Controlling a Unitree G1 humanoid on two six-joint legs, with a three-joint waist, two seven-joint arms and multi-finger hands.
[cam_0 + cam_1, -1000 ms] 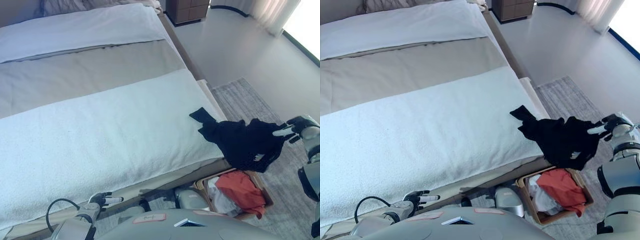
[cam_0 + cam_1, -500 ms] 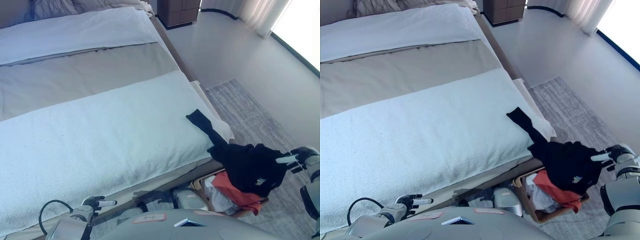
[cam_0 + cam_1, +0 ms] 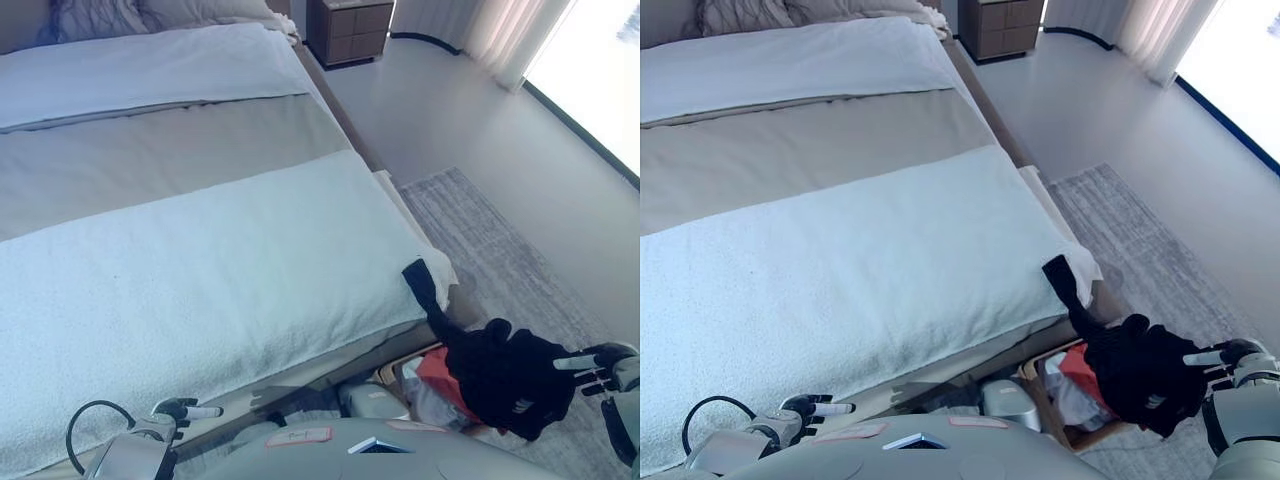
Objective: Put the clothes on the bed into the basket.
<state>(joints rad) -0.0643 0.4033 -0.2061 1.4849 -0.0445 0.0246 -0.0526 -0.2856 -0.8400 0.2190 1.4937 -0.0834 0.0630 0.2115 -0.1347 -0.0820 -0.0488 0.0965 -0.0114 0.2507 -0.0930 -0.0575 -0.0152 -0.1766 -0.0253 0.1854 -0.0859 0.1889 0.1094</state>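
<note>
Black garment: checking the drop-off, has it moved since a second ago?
Yes. The black garment has slid off the bed toward the basket, held by the right hand.

arms: silver-grey | left hand (image 3: 183, 409): dark, white-tipped fingers | right hand (image 3: 598, 362): dark, white-tipped fingers

One bed (image 3: 200, 250), one basket (image 3: 1040, 385), one black garment (image 3: 500, 375), one nightstand (image 3: 347, 30), two hands.

Your right hand (image 3: 597, 364) grips the bunched black garment (image 3: 503, 377), which hangs just left of it over the wooden basket (image 3: 392, 374); one black end trails onto the white bed cover (image 3: 200, 290).
</note>
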